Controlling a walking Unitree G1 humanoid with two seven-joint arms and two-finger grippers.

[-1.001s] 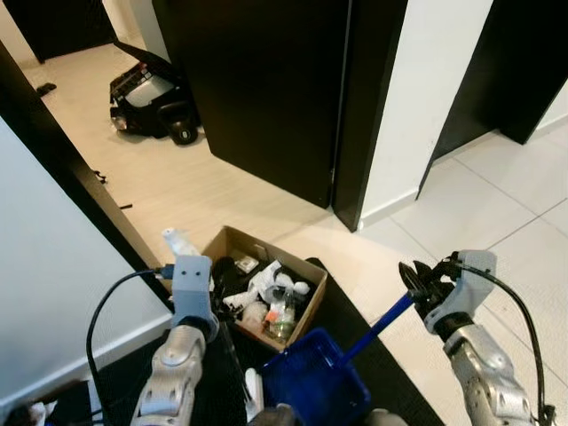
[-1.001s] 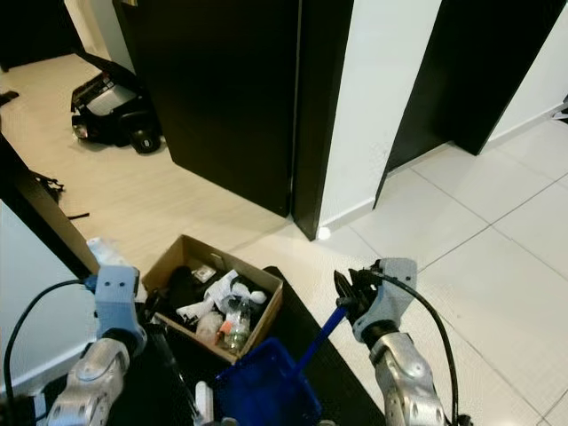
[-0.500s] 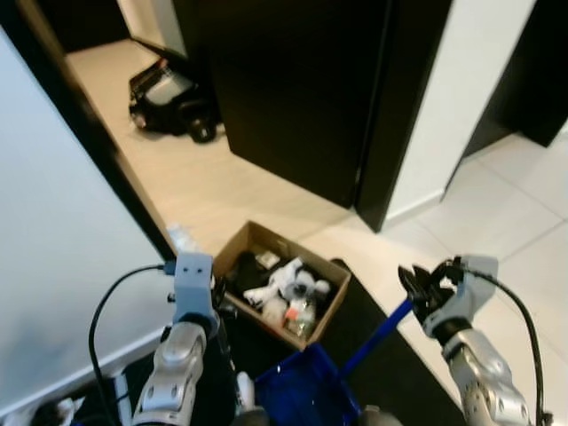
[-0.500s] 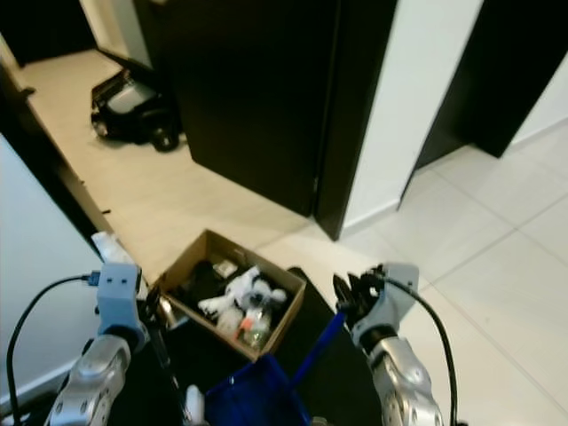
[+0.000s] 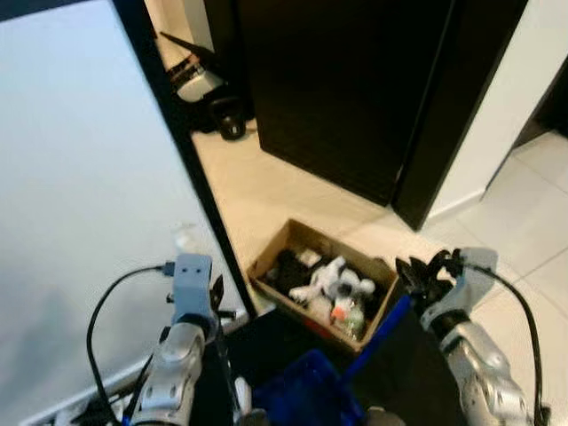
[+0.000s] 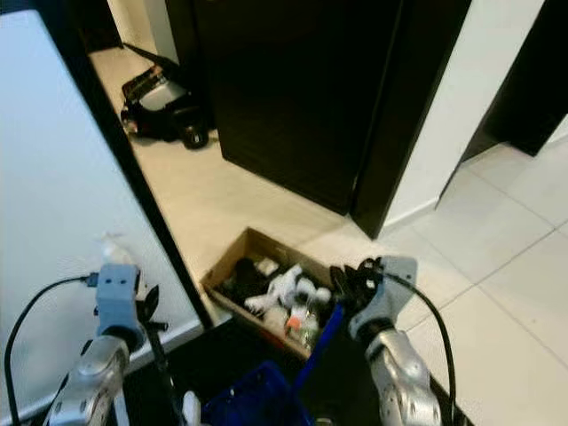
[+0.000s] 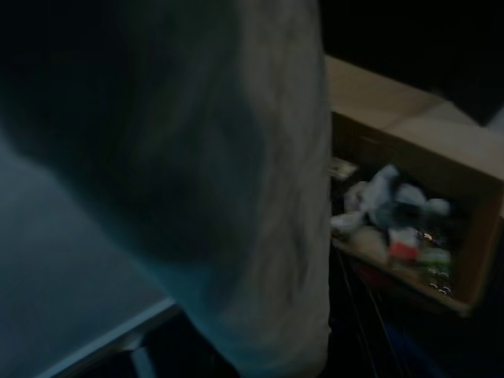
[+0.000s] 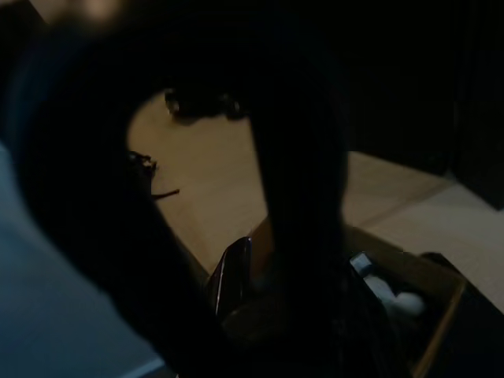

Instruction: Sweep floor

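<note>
A blue dustpan [image 5: 302, 395] hangs low in front of me, and its blue handle [image 5: 377, 330] slants up into my right gripper [image 5: 415, 277], which is shut on it. My left gripper [image 5: 216, 297] is shut on a thin black broom stick [image 5: 226, 364] that runs down toward a white piece near the pan. Just beyond the pan, an open cardboard box [image 5: 266, 257] sits on the floor, filled with mixed rubbish [image 5: 333, 284] such as white scraps and a bottle. The box [image 7: 472, 260] also appears in the left wrist view behind a pale blur.
A big white panel [image 5: 80, 177] with a black edge stands close on my left. A dark door [image 5: 337, 80] is ahead, with a black wheeled toy car [image 6: 164, 102] on the beige floor beyond. A black mat [image 5: 417, 382] lies under me; pale tiles [image 6: 515, 311] spread right.
The whole view has swung left, so the white panel covers more of the picture and the box sits further right. Both grippers keep their holds as before.
</note>
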